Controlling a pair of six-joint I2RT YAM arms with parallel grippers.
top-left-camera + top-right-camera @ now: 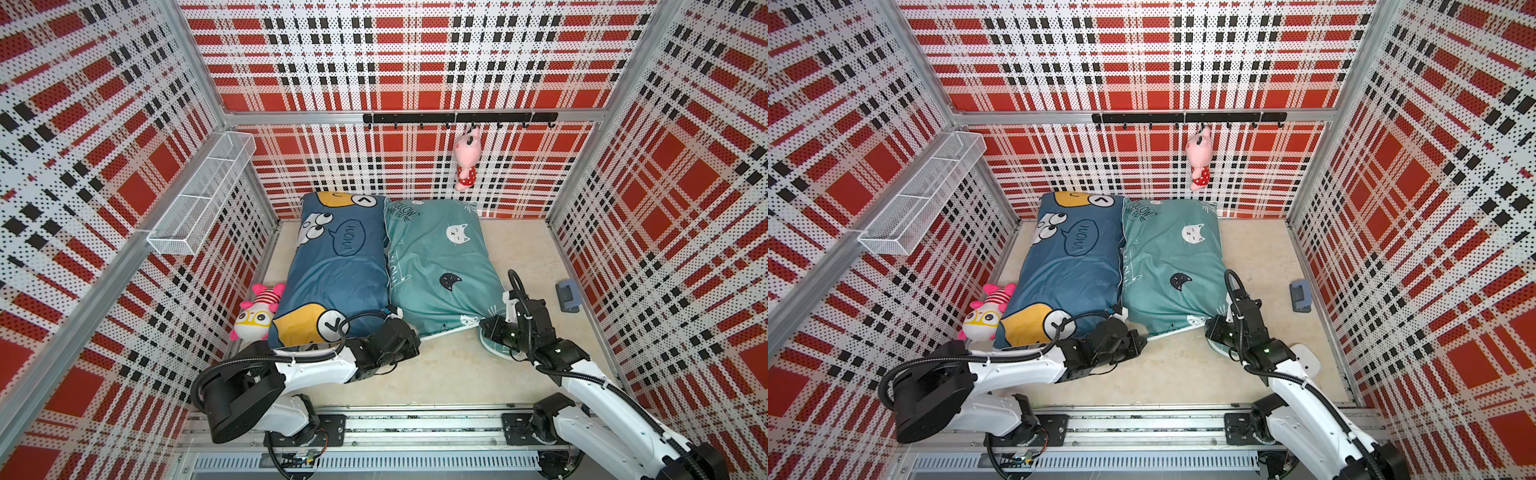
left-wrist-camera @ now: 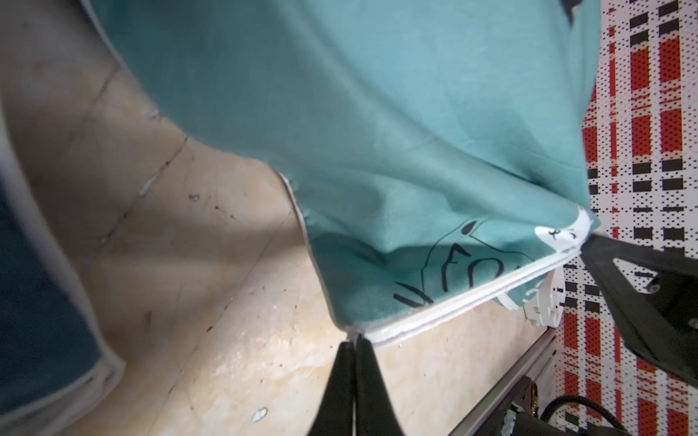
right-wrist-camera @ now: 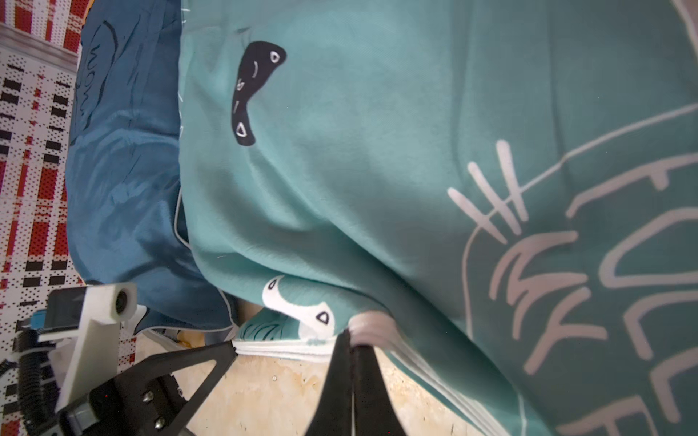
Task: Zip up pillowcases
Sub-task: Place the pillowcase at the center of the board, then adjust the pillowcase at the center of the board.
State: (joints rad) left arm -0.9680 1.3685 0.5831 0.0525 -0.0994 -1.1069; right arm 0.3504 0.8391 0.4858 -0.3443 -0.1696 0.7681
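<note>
Left wrist view: left gripper [image 2: 355, 341] jaws clench one near corner of the teal pillowcase [image 2: 377, 113]; right gripper [image 3: 353, 344] jaws clench piping partway along the near edge.

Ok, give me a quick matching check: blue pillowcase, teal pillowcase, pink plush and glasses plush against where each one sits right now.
Things:
1. blue pillowcase
2. teal pillowcase
3. pink plush
4. glasses plush

Places:
a. hangs from the hook rail
b. lies flat between the glasses plush and the teal pillowcase
c. lies flat, nearer the grey-blue object
d. tucked against the blue pillowcase's near corner

Pairs: 1-b, 2-c, 3-a, 4-d.
</note>
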